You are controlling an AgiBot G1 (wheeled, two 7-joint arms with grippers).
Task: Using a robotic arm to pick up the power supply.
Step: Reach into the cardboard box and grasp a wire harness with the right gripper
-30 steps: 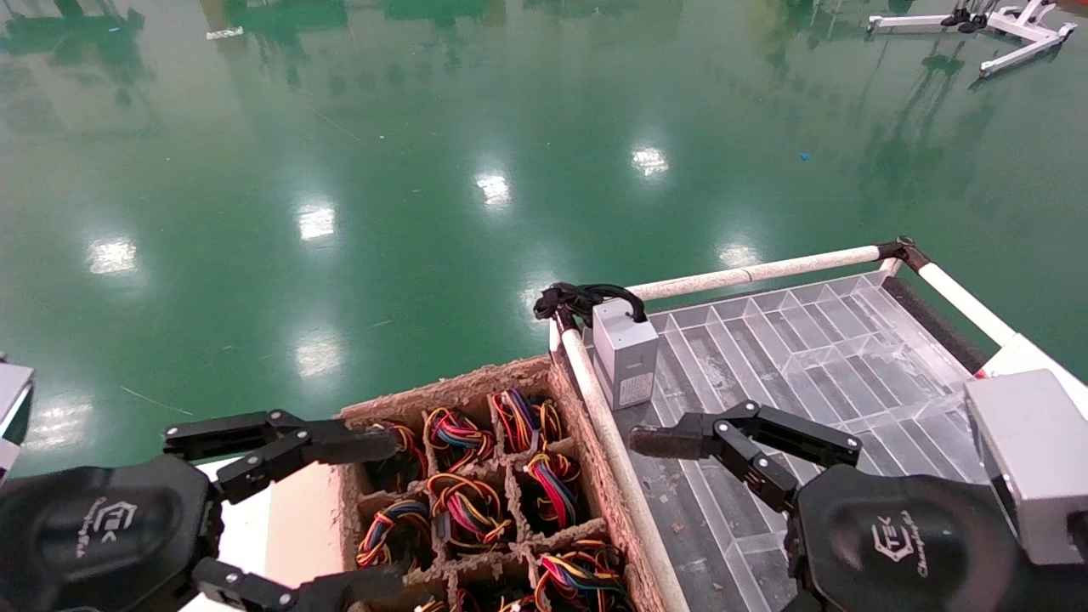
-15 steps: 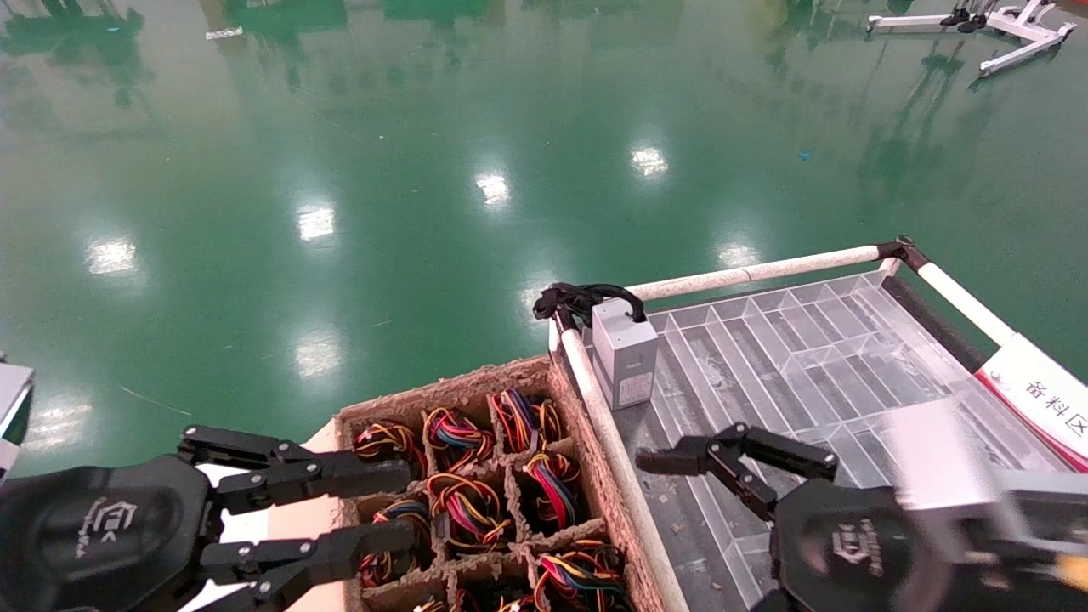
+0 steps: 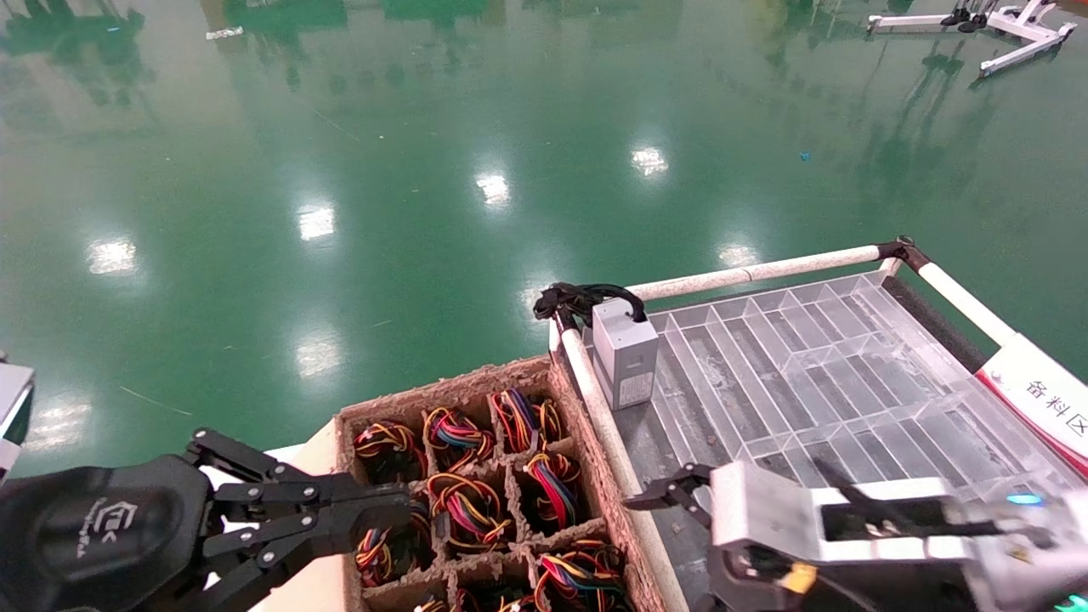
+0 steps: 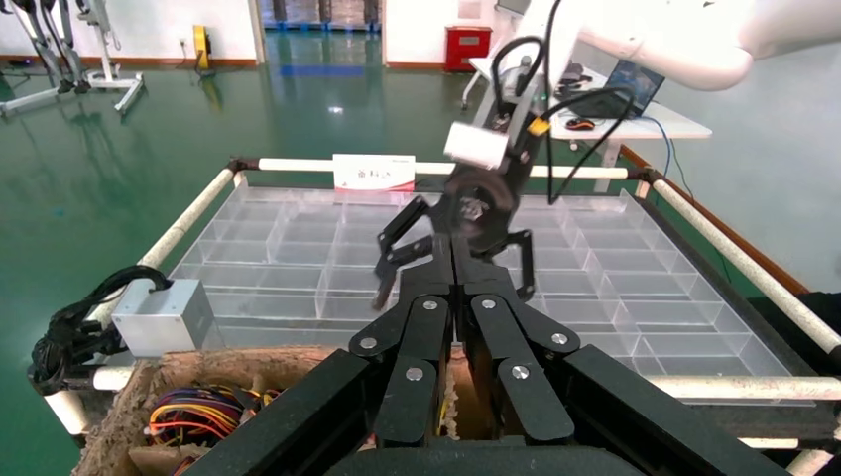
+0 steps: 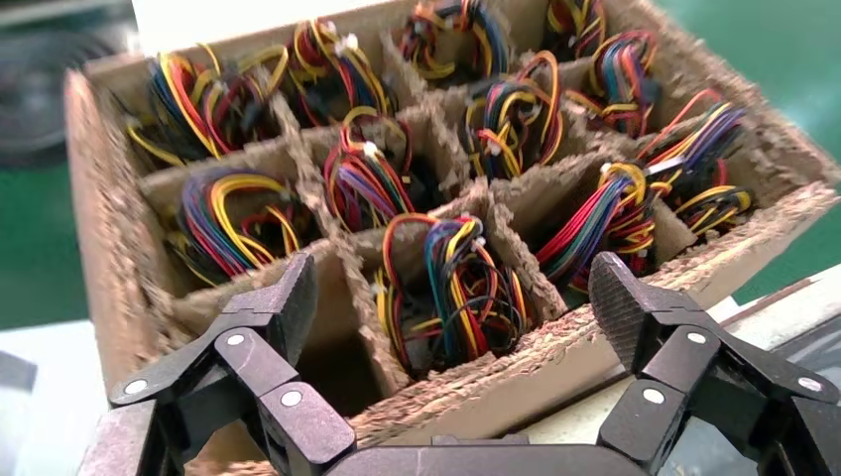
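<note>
Power supplies stand in the compartments of a brown cardboard crate [image 3: 476, 382], and only their looped red, yellow and blue wire bundles [image 3: 552, 478] show. My right gripper [image 5: 456, 312] is open beside the crate's right wall, its fingers over the clear tray and pointing toward the wall. In the head view only one of its fingers [image 3: 654, 495] shows, ahead of the silver wrist box. My left gripper [image 3: 401, 510] is shut on nothing over the crate's left edge, and the left wrist view shows its fingers pressed together [image 4: 452, 260].
A grey box with only a black cable [image 3: 625, 353] stands at the far-left corner of the clear divided tray [image 3: 816, 357], against a white pipe rail [image 3: 595, 399]. A red-and-white label [image 3: 1041, 399] lies on the tray's right edge. Green floor lies beyond.
My left gripper has gone from wide open to shut. My right arm has turned its wrist and swung the gripper down toward the crate's right wall.
</note>
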